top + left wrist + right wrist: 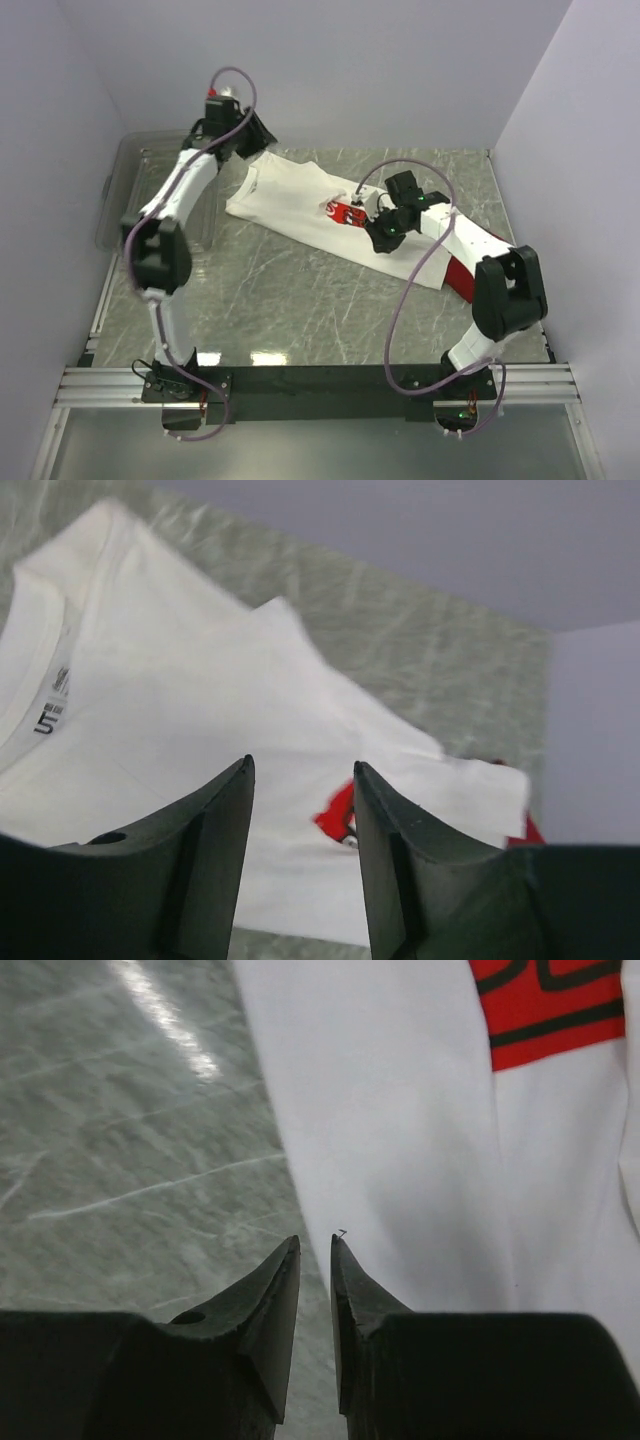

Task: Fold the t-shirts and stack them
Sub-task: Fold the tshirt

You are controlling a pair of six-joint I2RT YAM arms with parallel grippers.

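The white t-shirt (290,205) lies folded into a long strip across the back of the table, collar at the left, with part of its red chest print (348,212) showing. Over the collar end hovers my left gripper (245,140), open and empty. The left wrist view looks along the white shirt (200,700) between the spread fingers (300,765). My right gripper (385,225) hangs over the shirt's near edge. In the right wrist view it (315,1240) stands slightly open, with nothing in the narrow gap above the cloth (400,1110). The red t-shirt (460,275) peeks out under the right arm.
A clear plastic bin (120,200) stands at the left edge of the table, beside the left arm. Grey marble tabletop (300,300) stretches in front of the shirts. Walls close in at the back and on both sides.
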